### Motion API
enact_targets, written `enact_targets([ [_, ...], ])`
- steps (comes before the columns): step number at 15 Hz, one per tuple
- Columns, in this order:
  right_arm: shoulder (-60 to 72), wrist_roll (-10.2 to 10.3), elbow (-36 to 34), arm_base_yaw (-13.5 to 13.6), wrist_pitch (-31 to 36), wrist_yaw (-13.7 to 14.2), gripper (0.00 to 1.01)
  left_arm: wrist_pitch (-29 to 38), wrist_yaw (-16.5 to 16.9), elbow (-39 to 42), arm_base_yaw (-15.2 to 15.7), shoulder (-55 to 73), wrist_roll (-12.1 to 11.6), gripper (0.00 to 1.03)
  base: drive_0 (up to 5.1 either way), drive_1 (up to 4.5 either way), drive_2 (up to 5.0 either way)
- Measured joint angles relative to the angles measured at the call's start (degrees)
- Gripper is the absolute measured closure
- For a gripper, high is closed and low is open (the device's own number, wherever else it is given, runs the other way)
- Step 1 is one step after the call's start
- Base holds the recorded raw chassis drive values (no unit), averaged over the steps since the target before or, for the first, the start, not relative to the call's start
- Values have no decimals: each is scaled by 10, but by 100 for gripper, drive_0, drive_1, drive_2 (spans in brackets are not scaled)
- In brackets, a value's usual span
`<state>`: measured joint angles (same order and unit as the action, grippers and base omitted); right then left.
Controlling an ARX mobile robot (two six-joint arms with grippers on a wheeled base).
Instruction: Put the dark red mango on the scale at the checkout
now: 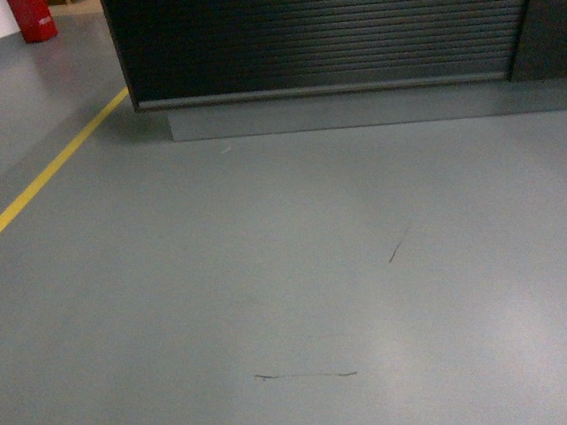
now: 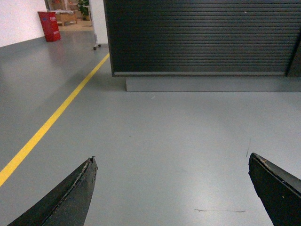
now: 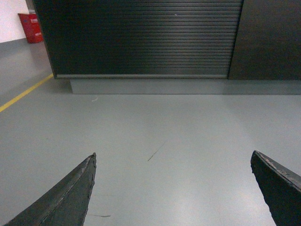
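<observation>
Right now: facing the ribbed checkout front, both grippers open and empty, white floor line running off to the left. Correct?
One error: the floor line is yellow, not white, as the left wrist view shows clearly. The rest holds: the ribbed checkout front is ahead, and the left gripper and right gripper are both open and empty.

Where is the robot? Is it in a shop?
Probably a shop or a big hall, though no goods show. A long dark counter with a ribbed front stands on a grey plinth. The smooth grey floor has a yellow line painted along it.
</observation>
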<state>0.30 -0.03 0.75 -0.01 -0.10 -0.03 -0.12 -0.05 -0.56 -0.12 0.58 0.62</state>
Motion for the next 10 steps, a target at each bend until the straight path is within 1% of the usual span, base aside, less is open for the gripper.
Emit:
enact_targets([
  [10, 0, 0, 0, 0, 0, 0, 3, -1, 0, 0, 0, 0, 0, 5, -11, 414, -435],
])
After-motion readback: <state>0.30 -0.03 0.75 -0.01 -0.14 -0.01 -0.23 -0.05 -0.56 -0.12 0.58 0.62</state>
